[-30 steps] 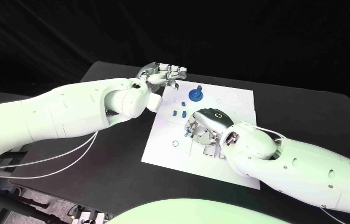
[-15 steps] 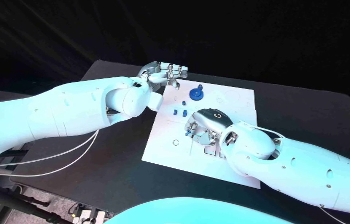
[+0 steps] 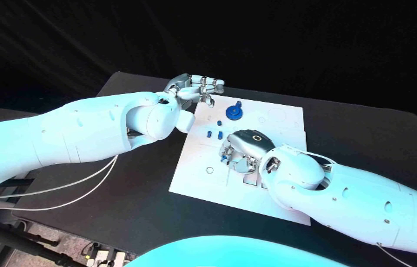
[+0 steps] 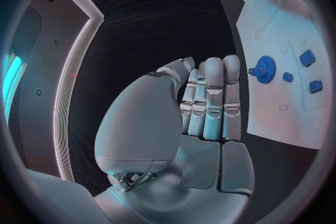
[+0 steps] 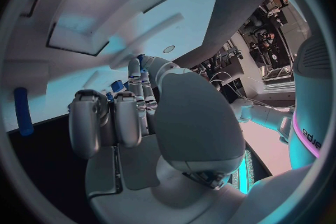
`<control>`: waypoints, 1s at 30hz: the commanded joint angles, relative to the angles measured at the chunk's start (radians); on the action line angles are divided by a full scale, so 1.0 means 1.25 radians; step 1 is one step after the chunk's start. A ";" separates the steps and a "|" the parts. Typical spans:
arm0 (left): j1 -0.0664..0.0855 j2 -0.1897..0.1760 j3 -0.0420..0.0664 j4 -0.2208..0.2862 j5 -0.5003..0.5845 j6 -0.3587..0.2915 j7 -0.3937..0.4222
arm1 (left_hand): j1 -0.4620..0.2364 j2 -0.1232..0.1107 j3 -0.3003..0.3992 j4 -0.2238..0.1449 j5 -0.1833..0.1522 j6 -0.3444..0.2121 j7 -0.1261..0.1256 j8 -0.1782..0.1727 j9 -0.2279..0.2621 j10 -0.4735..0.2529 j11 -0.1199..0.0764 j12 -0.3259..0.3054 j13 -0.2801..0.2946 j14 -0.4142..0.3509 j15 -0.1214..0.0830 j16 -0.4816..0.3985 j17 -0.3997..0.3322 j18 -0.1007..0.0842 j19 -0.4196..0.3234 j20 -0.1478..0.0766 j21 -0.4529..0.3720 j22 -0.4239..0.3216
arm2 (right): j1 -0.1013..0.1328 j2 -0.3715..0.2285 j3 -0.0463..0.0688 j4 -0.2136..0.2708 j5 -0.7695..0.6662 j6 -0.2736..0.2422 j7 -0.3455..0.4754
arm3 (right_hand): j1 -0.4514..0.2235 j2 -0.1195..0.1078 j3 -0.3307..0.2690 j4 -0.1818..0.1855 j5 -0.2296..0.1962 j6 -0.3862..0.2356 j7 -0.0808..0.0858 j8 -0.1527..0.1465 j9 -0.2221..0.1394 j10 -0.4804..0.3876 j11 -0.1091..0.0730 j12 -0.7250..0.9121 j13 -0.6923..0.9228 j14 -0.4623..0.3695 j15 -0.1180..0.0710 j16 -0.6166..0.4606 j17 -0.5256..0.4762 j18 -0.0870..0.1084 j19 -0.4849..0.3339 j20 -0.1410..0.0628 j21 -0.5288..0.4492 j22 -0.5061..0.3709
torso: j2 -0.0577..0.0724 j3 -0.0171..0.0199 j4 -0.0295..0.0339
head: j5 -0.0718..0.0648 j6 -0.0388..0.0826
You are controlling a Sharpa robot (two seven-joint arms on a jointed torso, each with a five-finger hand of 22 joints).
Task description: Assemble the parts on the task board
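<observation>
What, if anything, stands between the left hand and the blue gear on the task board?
Nothing visible does. The left hand hovers at the far left corner of the task board, holding nothing, and only bare white board lies between it and the blue gear.

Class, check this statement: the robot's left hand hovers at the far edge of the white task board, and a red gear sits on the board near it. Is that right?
Not quite. The gear is blue, not red; the head view and the left wrist view both show it. The rest holds: the left hand is at the far edge of the white task board, with the gear close by.
</observation>
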 commanded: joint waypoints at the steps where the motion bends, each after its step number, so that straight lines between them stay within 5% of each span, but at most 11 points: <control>1: 0.001 0.001 0.001 0.003 0.000 0.015 0.001 | 0.005 0.000 -0.002 -0.003 -0.002 -0.004 0.002 -0.003 -0.001 -0.005 0.000 0.004 0.001 -0.008 0.001 -0.006 -0.001 0.010 -0.003 0.002 -0.001 -0.001 | -0.002 0.004 -0.002 -0.004 -0.014 0.027 -0.010 | -0.015 -0.003 0.000 -0.002 0.002 0.002 0.002 0.001 0.001 0.002 0.001 -0.005 -0.002 0.042 -0.004 0.000 -0.002 -0.009 0.018 -0.004 -0.003 0.148 | 0.000 0.0002 0.0002 | 0.000 0.000; 11: 0.001 0.001 0.001 0.002 0.000 0.006 0.001 | 0.003 0.001 -0.005 -0.002 -0.002 -0.007 0.004 -0.003 -0.002 -0.009 0.001 0.007 0.002 -0.008 0.002 -0.005 -0.002 0.010 -0.003 0.003 -0.004 -0.003 | -0.004 0.003 -0.003 -0.004 -0.014 0.027 -0.015 | -0.044 -0.014 -0.007 0.000 0.010 -0.017 0.009 -0.005 -0.003 -0.019 0.008 -0.008 -0.009 0.043 0.002 0.004 0.001 -0.009 0.016 0.000 -0.006 0.148 | 0.000 0.0002 -0.0005 | 0.000 0.001; 19: 0.001 0.001 0.001 0.002 0.000 0.006 -0.001 | 0.002 0.001 -0.005 -0.002 -0.002 -0.008 0.004 -0.003 -0.002 -0.010 0.001 0.007 0.002 -0.009 0.002 -0.005 -0.002 0.010 -0.003 0.003 -0.004 -0.003 | -0.004 -0.001 -0.003 -0.004 -0.013 -0.015 -0.019 | -0.072 -0.034 -0.022 -0.002 0.006 -0.094 0.034 -0.009 -0.024 -0.095 0.033 -0.008 -0.028 0.040 0.022 0.003 -0.005 -0.001 -0.002 0.015 -0.047 0.134 | -0.001 0.0003 -0.0001 | -0.002 0.003; 26: 0.001 -0.001 0.001 0.001 0.000 0.007 -0.002 | 0.002 0.002 -0.005 -0.002 -0.002 -0.009 0.004 -0.004 -0.002 -0.011 0.002 0.008 0.002 -0.009 0.002 -0.005 -0.002 0.010 -0.003 0.003 -0.005 -0.003 | -0.002 -0.038 -0.002 0.036 -0.014 -0.050 -0.022 | -0.077 -0.039 -0.036 -0.007 0.004 -0.110 0.035 -0.006 -0.030 -0.116 0.037 -0.004 -0.034 0.035 0.025 -0.006 -0.019 0.004 -0.013 0.021 -0.071 0.125 | -0.001 0.0004 -0.0002 | -0.006 0.008; 30: 0.001 -0.002 0.001 0.001 0.000 0.008 -0.002 | -0.003 0.003 -0.008 0.002 -0.002 -0.010 0.005 -0.003 -0.003 -0.013 0.002 0.010 0.003 -0.009 0.003 -0.005 -0.003 0.010 -0.002 0.004 -0.007 -0.004 | 0.013 -0.084 0.003 0.077 -0.009 -0.046 -0.035 | -0.079 -0.037 -0.045 -0.009 0.008 -0.104 0.024 -0.003 -0.029 -0.117 0.031 0.002 -0.034 0.035 0.022 -0.004 -0.018 0.005 -0.012 0.020 -0.070 0.125 | -0.001 -0.0002 -0.0012 | -0.012 0.009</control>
